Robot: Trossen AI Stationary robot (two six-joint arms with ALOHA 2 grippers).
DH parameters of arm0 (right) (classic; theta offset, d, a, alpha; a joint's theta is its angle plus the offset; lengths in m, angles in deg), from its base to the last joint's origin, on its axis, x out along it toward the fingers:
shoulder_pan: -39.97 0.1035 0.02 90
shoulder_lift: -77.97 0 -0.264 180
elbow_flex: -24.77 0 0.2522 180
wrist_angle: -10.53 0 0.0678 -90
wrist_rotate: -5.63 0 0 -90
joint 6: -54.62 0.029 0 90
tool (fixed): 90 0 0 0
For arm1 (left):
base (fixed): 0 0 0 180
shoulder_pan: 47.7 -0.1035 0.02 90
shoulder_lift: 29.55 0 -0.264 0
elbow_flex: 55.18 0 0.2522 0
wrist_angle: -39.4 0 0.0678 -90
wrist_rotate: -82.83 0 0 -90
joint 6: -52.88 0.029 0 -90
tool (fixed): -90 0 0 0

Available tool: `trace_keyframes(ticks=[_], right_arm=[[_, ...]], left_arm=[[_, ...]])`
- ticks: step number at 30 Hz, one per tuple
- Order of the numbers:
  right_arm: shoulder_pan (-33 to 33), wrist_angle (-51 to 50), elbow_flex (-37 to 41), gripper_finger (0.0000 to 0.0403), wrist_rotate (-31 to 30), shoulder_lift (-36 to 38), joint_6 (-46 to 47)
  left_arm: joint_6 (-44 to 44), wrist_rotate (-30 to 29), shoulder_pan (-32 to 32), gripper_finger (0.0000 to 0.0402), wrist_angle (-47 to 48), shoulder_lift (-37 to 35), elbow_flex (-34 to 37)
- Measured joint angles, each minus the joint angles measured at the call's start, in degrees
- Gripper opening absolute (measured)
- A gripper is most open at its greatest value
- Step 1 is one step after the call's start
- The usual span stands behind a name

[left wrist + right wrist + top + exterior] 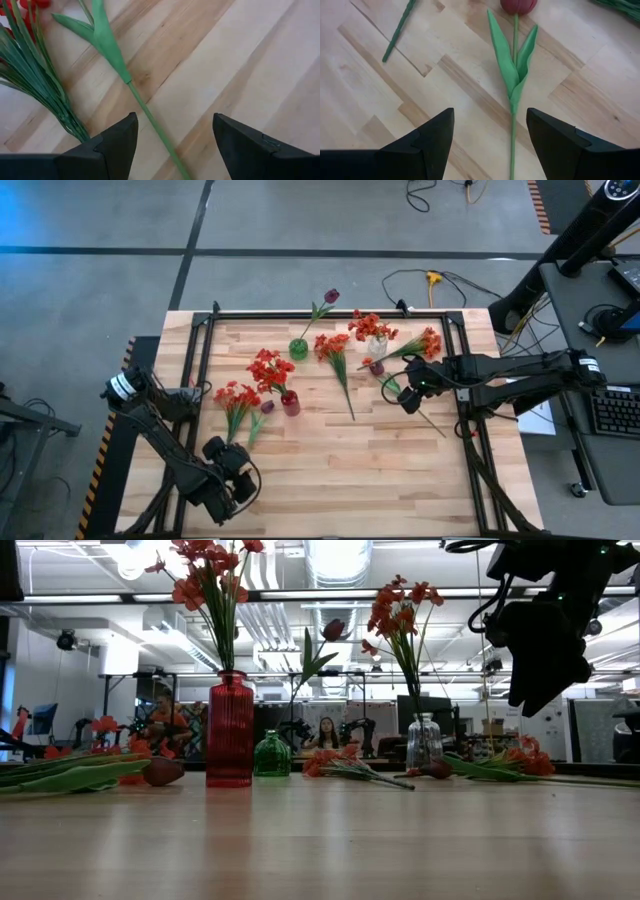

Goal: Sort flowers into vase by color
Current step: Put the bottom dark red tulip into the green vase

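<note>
Three vases stand mid-table: a red vase (290,402) with red blooms, a green vase (298,348) with one purple tulip (331,296), and a clear vase (377,345) with orange-red blooms. My right gripper (408,398) hovers open above a loose purple tulip (519,5). Its fingers stand on either side of the tulip's stem (512,145) without touching. My left gripper (228,450) is open over the stem (150,120) of another loose tulip (267,407), beside a lying red bunch (235,398). In the low view the right gripper (540,650) hangs well above the table.
Two orange-red bunches lie flat on the table: one (332,345) between the green and clear vases, its stem running toward the near edge, and one (428,342) right of the clear vase. A black frame (205,330) borders the table. Bare wood lies along the near edge.
</note>
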Motion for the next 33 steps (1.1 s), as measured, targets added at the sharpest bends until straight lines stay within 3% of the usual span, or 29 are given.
trace_keyframes(ticks=[12,27,33], right_arm=[[0.2,0.6,0.1,0.0242,-0.5,0.0,0.0],[2.9,2.2,0.1,0.0242,-0.7,0.0,0.7],[3.6,2.3,0.1,0.0242,-1.7,0.0,0.8]], left_arm=[[-1.7,-0.5,-2.1,0.0196,1.9,5.0,0.6],[-4.7,-0.5,-2.7,0.0125,-3.5,4.3,6.8],[-4.4,-0.5,-2.7,0.0071,-4.2,4.3,6.8]])
